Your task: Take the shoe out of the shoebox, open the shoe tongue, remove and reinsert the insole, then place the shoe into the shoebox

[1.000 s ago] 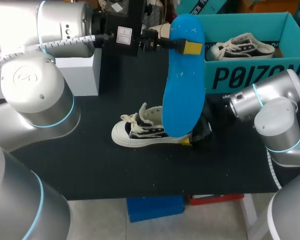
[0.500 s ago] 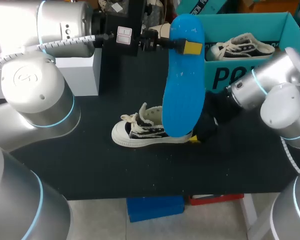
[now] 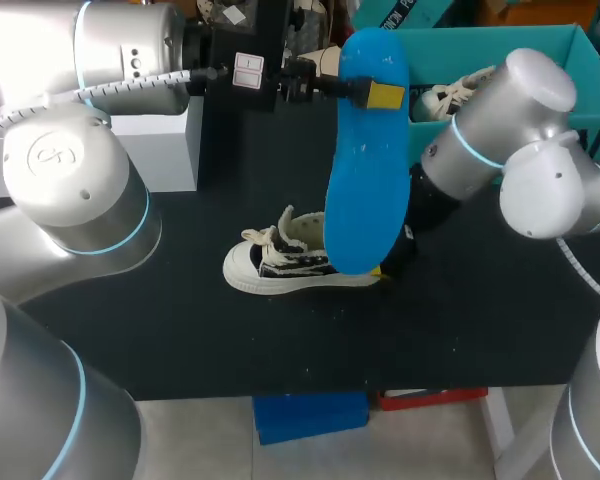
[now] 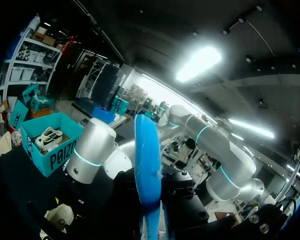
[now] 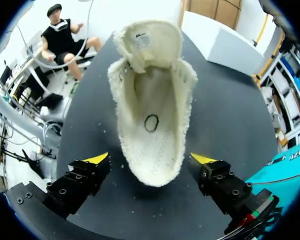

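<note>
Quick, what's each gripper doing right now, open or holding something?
Left gripper: shut on the insole, held up in the air.
Right gripper: open, fingers either side of the shoe, not touching it.

The black surface (image 3: 230, 340) carries a white box (image 3: 165, 150) at its far left edge. A second sneaker (image 3: 435, 100), white with dark trim, lies inside the shoebox (image 3: 450, 45) at the far right.

— What sort of place is showing here?
— A robotics lab: a silver left arm (image 3: 70, 180) and right arm (image 3: 520, 160), both blue-ringed, are leaning over a black table (image 3: 280, 340), a teal shoebox (image 3: 450, 35) sitting far right.
</note>
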You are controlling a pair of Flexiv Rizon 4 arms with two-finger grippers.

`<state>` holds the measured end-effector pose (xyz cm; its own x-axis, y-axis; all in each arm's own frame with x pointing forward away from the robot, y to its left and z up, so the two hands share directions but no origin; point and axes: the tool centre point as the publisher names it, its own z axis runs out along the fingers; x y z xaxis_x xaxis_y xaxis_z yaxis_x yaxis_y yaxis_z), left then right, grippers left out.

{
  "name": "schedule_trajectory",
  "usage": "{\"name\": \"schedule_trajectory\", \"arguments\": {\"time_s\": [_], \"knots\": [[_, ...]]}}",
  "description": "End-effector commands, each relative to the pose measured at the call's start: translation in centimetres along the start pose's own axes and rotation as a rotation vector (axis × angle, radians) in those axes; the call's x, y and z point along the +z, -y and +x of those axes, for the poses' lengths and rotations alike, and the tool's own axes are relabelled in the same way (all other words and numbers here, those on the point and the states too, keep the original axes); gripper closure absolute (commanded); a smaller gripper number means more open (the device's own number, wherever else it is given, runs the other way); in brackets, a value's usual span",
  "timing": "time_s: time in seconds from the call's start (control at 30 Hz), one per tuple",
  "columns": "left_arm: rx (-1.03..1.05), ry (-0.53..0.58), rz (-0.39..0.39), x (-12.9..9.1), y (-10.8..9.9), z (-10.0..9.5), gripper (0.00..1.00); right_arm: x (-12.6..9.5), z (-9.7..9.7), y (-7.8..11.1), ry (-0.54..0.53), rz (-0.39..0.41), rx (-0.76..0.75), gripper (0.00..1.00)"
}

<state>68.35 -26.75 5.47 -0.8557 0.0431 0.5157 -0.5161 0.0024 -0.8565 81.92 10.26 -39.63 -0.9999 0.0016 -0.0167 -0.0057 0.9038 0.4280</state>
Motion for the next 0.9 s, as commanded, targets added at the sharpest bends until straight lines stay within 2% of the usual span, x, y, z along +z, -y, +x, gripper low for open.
{"name": "schedule_trajectory", "arguments": {"time_s": [0.03,0.13,0.37,0.67,0.9], "knots": [[-0.001,0.005,-0.001,0.0,0.0,0.1,1.00,0.6,0.0,-1.3,0.026,0.401,0.006,0.00],[-0.001,0.005,-0.001,0.0,0.0,0.1,1.00,0.9,-0.2,-2.0,0.033,0.444,-0.002,0.00],[-0.001,0.005,-0.001,0.0,0.0,0.1,1.00,1.6,-0.5,-2.3,0.036,0.456,-0.015,0.00],[-0.001,0.005,-0.001,0.0,0.0,0.1,1.00,2.2,-1.1,-2.2,0.037,0.461,-0.020,0.00],[-0.001,0.005,-0.001,0.0,0.0,0.1,1.00,2.7,-1.2,-2.2,0.035,0.432,-0.024,0.00]]}}
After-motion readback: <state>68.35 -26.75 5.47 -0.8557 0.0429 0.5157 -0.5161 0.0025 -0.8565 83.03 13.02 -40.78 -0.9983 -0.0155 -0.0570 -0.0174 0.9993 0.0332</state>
